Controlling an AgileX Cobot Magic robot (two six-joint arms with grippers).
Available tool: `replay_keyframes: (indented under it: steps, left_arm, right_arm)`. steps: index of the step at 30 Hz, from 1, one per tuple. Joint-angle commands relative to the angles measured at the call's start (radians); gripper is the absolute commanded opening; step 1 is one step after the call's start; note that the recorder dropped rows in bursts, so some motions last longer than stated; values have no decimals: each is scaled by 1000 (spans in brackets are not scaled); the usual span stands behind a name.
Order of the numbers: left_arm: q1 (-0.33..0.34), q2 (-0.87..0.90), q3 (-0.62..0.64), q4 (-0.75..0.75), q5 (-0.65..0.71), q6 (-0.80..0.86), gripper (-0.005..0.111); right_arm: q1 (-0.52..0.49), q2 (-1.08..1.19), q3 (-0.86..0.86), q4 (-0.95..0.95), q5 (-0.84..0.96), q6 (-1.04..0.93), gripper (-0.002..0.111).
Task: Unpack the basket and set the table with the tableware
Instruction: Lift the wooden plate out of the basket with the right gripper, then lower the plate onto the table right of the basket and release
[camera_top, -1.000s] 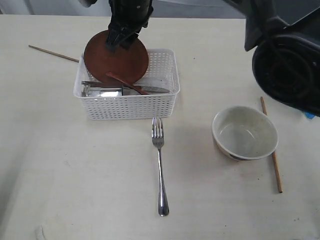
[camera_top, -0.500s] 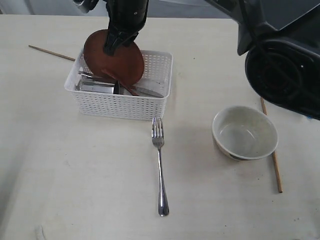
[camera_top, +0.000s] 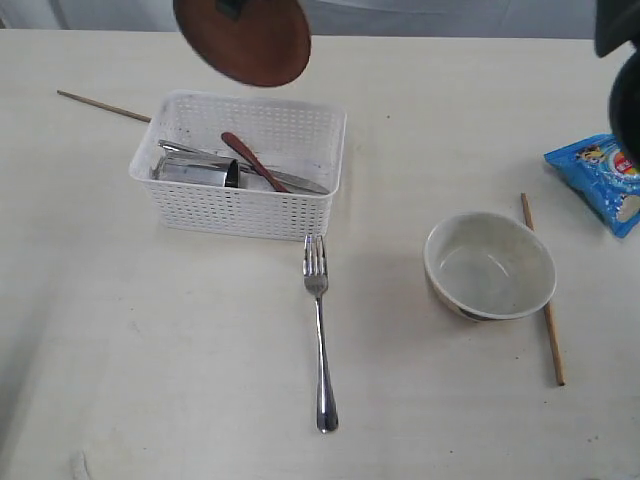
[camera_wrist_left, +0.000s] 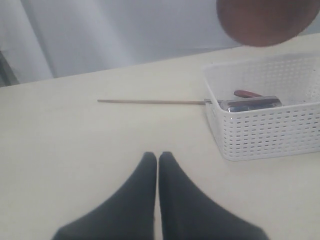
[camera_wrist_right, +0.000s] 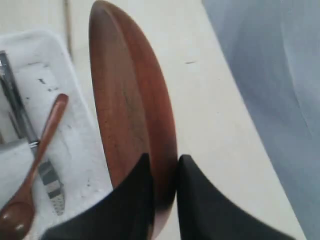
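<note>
Fork (camera_top: 320, 345) lies nearest on worktop (camera_top: 140, 380), tines toward basket (camera_top: 240, 205). Bowl (camera_top: 490, 268) sits upright to the right, chopstick (camera_top: 545, 300) just beside it, snack bag (camera_top: 598, 180) beyond. Basket holds spoon (camera_top: 255, 163), knife (camera_top: 300, 182) and cup (camera_top: 195, 172) on its side. Plate (camera_top: 243, 40) hangs tilted above basket's far rim, right end effector (camera_wrist_right: 163, 160) clamped on its edge. Second chopstick (camera_top: 105, 106) lies left of basket. Left end effector (camera_wrist_left: 158, 165) is closed and empty, over worktop near basket.

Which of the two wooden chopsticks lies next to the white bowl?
The chopstick on the right, alongside the bowl. The other chopstick lies far off at the back left, beside the basket.
</note>
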Motion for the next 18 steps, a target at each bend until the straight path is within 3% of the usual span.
replay_keyframes:
  steps: [1,5,12,18]
  left_arm:
    - [6,-3,3,4,-7,-5,1]
    - [6,-3,3,4,-7,-5,1]
    - [6,-3,3,4,-7,-5,1]
    - [6,-3,3,4,-7,-5,1]
  right_arm:
    - [-84,-68,-5,-80,58,117,-1]
    - [-228,-82,-5,-17,59,217,-1]
    - [-559,-74,79,447,59,270,-1]
    - [-766,-42,248,710,59,254,-1]
